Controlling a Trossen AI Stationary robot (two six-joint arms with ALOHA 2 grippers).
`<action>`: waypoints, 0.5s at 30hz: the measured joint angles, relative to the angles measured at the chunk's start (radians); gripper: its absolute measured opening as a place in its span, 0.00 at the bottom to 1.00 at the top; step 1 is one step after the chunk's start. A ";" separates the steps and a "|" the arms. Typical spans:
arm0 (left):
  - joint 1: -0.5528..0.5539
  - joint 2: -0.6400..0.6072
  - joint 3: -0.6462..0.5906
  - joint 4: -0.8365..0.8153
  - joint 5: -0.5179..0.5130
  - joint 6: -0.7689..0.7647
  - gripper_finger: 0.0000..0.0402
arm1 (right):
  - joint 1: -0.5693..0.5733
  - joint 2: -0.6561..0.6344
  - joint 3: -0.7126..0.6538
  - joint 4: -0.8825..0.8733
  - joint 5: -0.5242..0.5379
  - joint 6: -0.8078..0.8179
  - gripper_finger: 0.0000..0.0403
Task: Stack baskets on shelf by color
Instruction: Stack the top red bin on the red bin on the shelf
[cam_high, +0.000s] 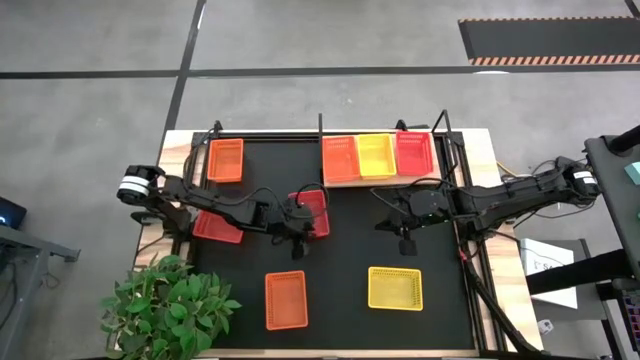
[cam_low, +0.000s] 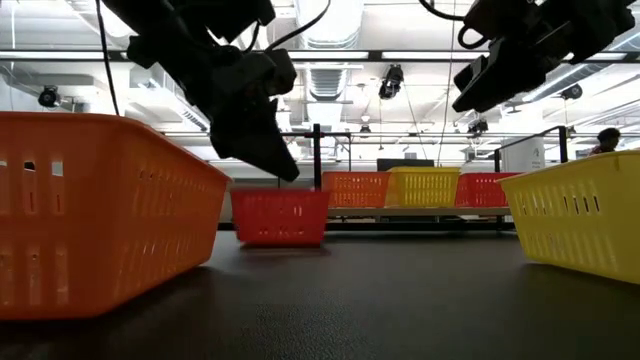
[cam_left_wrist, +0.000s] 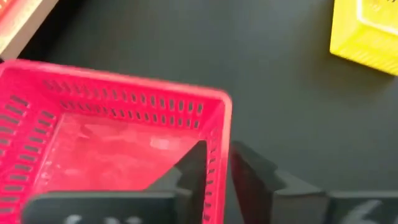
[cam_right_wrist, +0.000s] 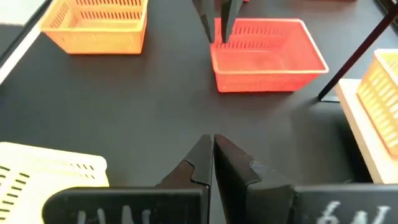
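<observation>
A red basket (cam_high: 314, 204) sits on the black mat at mid-table, and shows in the low view (cam_low: 280, 218) too. My left gripper (cam_high: 297, 234) is slightly open above its wall at the near left corner. My right gripper (cam_high: 405, 238) hovers shut and empty over the mat to the right; in its wrist view (cam_right_wrist: 213, 152) the fingertips touch each other. The wooden shelf (cam_high: 347, 183) at the far side carries an orange basket (cam_high: 340, 158), a yellow basket (cam_high: 377, 155) and a red basket (cam_high: 414, 153) side by side. My left gripper has one finger (cam_left_wrist: 193, 171) above the inside of the red basket and one above the outside, with the line of the mesh wall (cam_left_wrist: 219, 146) between them, close to a corner. The fingers come from above, pointing down, as the right wrist view (cam_right_wrist: 218, 31) shows. The basket stands flat on the mat.
Loose baskets on the mat: orange (cam_high: 225, 160) at the far left, red (cam_high: 217, 228) under the left arm, orange (cam_high: 286, 299) and yellow (cam_high: 395, 288) near the front edge. A potted plant (cam_high: 165, 300) stands at the near left corner. Black shelf posts (cam_low: 318, 160) rise by the shelf.
</observation>
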 joint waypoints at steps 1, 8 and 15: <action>0.000 0.001 -0.001 -0.002 0.000 0.002 0.19 | 0.001 0.000 -0.001 0.005 0.000 0.008 0.02; -0.010 -0.038 0.001 -0.020 0.033 0.096 0.36 | 0.023 0.021 -0.004 0.130 0.001 0.024 0.02; -0.042 -0.170 -0.023 -0.011 0.051 0.268 0.38 | 0.037 0.182 0.030 0.278 0.001 -0.036 0.02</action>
